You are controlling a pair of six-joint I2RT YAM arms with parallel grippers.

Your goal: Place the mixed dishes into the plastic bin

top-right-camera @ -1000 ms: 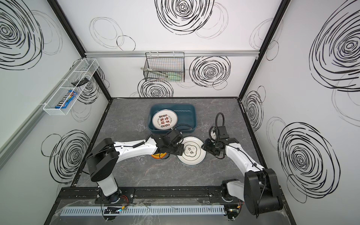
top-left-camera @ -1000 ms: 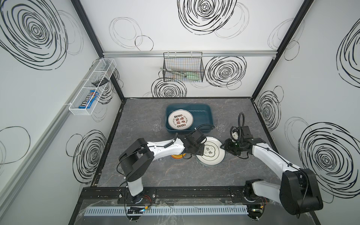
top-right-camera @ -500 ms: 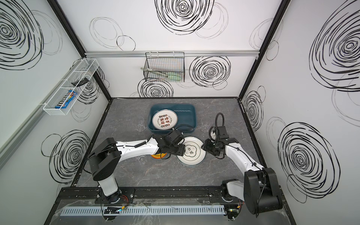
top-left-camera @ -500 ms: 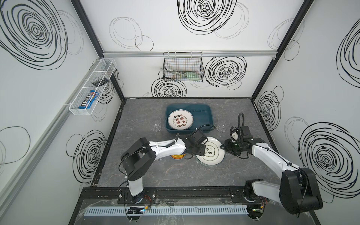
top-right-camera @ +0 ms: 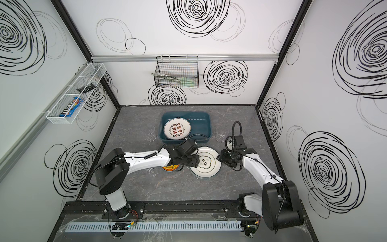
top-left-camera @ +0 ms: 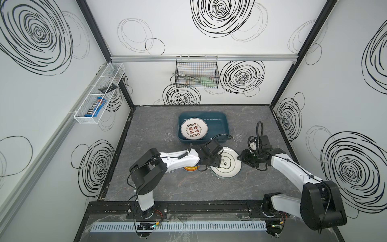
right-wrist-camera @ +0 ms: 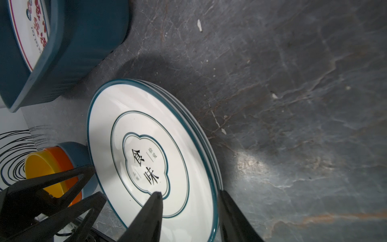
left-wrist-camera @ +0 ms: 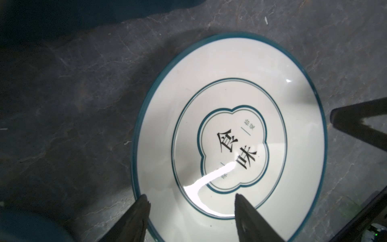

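Observation:
A stack of white teal-rimmed plates (top-left-camera: pixel 227 170) sits in front of the plastic bin (top-left-camera: pixel 218 125), which holds a plate with red characters (top-left-camera: pixel 193 128). My right gripper (right-wrist-camera: pixel 191 209) is part open around the right rim of the top plate (right-wrist-camera: pixel 146 146), with one finger on its face and the other outside the rim. My left gripper (left-wrist-camera: pixel 190 201) hovers open over the opposite edge of that plate (left-wrist-camera: pixel 230 104), holding nothing. Nested yellow, orange and blue bowls (right-wrist-camera: pixel 48 165) stand just left of the stack, under the left arm (top-left-camera: pixel 180 161).
Clear tumblers stand left (top-left-camera: pixel 168 137) and right (top-left-camera: pixel 237 137) of the bin, and another (top-right-camera: pixel 152 171) sits by the left forearm. A black wire basket (top-left-camera: pixel 196 73) hangs on the back wall. A white wire tray (top-left-camera: pixel 98 94) is on the left wall.
The left gripper's jaws have widened a little over the plate's edge. Both arms and the dishes have hardly moved.

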